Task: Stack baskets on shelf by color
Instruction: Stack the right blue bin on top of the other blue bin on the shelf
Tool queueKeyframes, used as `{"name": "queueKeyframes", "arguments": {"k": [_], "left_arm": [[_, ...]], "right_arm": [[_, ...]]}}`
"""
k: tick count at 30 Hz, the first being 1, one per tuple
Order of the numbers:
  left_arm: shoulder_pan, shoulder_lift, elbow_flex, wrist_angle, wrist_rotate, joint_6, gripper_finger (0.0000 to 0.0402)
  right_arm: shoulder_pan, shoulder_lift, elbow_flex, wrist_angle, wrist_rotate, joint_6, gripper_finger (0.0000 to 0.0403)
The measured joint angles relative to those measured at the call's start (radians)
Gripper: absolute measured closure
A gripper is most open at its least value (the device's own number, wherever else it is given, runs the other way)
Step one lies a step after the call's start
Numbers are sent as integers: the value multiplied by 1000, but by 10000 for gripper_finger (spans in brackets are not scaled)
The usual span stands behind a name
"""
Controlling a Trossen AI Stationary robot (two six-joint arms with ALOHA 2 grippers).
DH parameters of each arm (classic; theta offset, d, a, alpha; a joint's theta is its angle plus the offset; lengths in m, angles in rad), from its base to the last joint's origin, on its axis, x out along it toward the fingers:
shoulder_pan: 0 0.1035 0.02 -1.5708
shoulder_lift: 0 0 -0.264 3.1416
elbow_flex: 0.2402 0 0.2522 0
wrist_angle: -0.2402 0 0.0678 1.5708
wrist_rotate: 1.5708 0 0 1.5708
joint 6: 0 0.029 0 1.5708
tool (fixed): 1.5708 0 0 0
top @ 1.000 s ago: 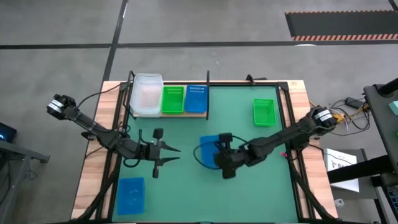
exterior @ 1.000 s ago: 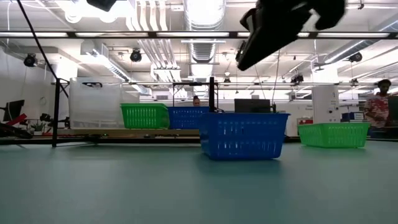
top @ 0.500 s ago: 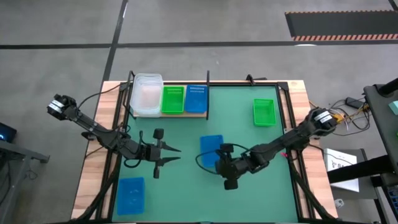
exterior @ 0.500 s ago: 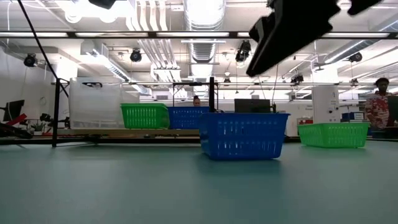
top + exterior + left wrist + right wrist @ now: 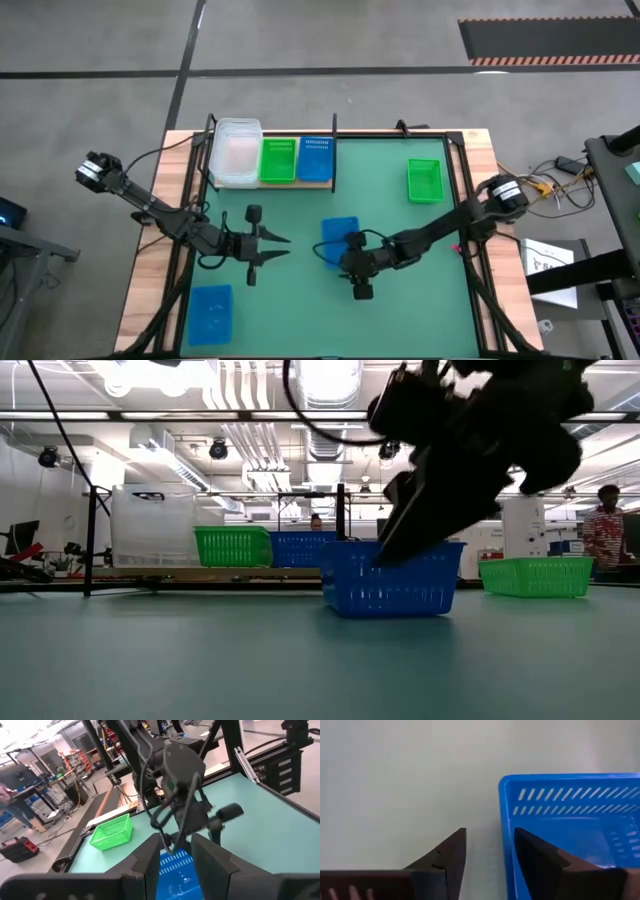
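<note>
A blue basket [image 5: 340, 230] stands on its base in the middle of the green mat. My right gripper [image 5: 490, 831] is open at the basket's near wall [image 5: 506, 845], one finger outside it and one over the inside; I see no touch. The shelf [image 5: 270, 184] at the far left carries a clear basket stack [image 5: 236, 152], a green basket [image 5: 278, 160] and a blue basket [image 5: 316, 158]. My left gripper [image 5: 283, 248] hangs open over the mat to the left of the middle basket, pointing at it.
A lone green basket [image 5: 424, 180] stands on the mat at the far right. Another blue basket [image 5: 210, 312] sits at the near left corner. Black uprights [image 5: 333, 150] bound the shelf. A person [image 5: 604, 530] stands in the room behind.
My right gripper has come down from above the middle blue basket and tipped more steeply, ending at the basket's near wall. The basket has stayed where it was.
</note>
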Motion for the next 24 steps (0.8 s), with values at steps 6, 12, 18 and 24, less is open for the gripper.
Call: {"name": "queueKeyframes", "arguments": {"k": [6, 12, 18, 24], "left_arm": [[0, -5, 0, -21, -26, 51, 306], [0, -50, -2, -47, -70, 152, 306], [-1, -189, -1, -84, -80, 176, 306], [-1, -333, -1, -132, -103, 172, 306]], "right_arm": [[-3, 53, 59, -16, 0, -38, 326], [13, 44, 220, -188, -6, -146, 389], [11, 46, 443, -367, 4, -242, 393], [-31, 47, 592, -421, 87, -373, 393]]}}
